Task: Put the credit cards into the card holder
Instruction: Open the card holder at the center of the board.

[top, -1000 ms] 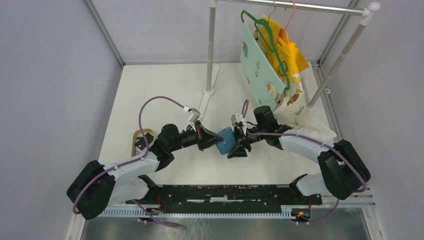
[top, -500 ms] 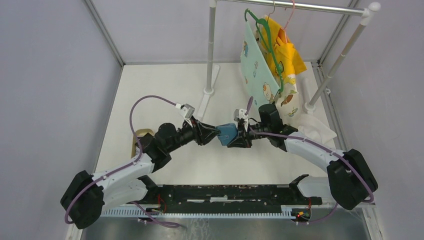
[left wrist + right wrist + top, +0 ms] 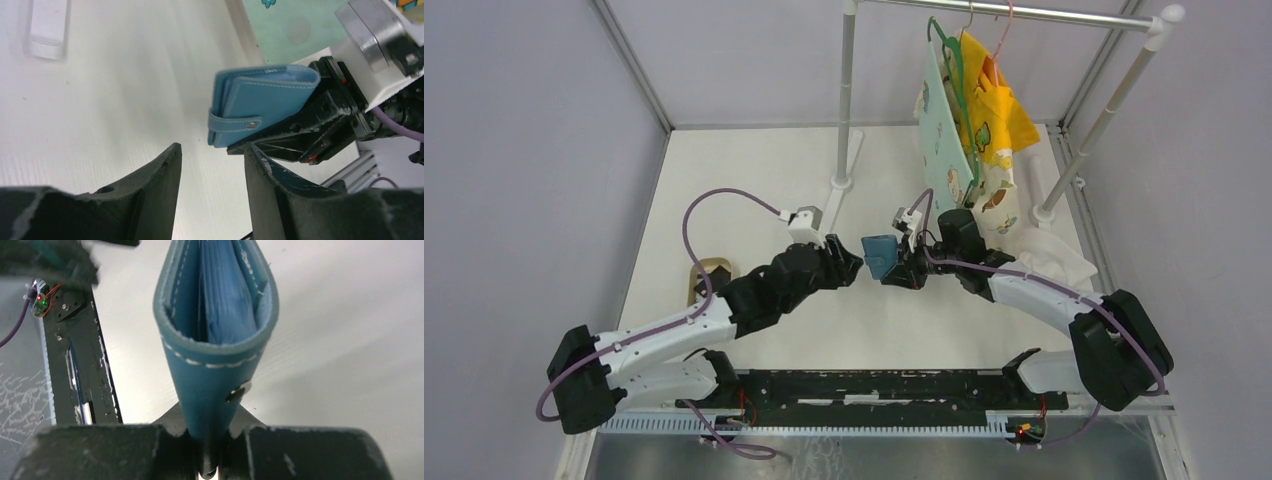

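Above the white desk (image 3: 754, 170), the black-and-white left arm (image 3: 724, 310) and right arm (image 3: 1034, 290) are angled toward each other. The small teal-blue stitched card holder (image 3: 265, 107) is held clear of the surface, clamped by one edge in the right jaws, apparently so that it is offered to the other arm. The left jaws are parted and empty, just short of it. Its round metal snap button (image 3: 252, 125) looks fastened. No loose credit cards are seen; whether any are inside cannot be told.

White table (image 3: 754, 170) carrying a tan tray (image 3: 696, 284) (left edge), clothes-rack feet (image 3: 841, 183) and a crumpled white cloth (image 3: 1064, 256).
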Controlling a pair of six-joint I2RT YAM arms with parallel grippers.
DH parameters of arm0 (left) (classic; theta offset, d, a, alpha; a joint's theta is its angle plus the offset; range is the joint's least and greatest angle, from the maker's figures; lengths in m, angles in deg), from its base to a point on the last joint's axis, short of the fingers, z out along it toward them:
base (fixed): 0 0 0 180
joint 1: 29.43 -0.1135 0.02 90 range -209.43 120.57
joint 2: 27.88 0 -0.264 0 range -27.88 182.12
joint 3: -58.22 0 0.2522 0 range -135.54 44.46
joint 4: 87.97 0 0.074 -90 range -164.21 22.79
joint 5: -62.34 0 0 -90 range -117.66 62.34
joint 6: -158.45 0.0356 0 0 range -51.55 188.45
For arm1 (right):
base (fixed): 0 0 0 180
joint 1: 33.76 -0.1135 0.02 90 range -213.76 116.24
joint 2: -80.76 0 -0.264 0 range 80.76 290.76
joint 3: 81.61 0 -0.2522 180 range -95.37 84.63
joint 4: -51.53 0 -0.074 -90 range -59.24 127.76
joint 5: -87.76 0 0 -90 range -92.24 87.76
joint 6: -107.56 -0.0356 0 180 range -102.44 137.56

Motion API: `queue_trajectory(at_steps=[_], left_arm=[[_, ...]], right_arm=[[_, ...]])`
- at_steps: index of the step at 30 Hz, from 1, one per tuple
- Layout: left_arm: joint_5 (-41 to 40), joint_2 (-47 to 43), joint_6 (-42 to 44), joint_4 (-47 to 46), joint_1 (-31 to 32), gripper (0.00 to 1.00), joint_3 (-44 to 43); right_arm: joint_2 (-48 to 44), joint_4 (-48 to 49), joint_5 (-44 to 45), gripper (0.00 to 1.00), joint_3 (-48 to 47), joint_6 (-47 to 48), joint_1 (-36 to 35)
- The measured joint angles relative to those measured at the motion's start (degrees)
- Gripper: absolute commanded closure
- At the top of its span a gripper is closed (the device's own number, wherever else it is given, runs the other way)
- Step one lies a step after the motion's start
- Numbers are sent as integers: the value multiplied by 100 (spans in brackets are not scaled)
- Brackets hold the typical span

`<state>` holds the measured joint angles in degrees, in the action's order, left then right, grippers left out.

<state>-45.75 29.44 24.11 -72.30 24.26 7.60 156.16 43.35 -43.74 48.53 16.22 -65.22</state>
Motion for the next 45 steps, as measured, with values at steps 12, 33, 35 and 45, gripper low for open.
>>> queue_trajectory(at_steps=[12,33,35,45], left_arm=[[-1440,920,-103,852,1045,16,-933],[-1429,2184,-234,879,1047,37,-1652],[-1434,2312,-234,876,1047,39,-1700],[-1617,2653,-374,1001,1095,48,-1897]], right_arm=[[234,76,160,100,0,-334,2],[367,79,98,100,0,-354,2],[396,81,37,100,0,-369,2],[428,101,-116,100,31,-560,61]])
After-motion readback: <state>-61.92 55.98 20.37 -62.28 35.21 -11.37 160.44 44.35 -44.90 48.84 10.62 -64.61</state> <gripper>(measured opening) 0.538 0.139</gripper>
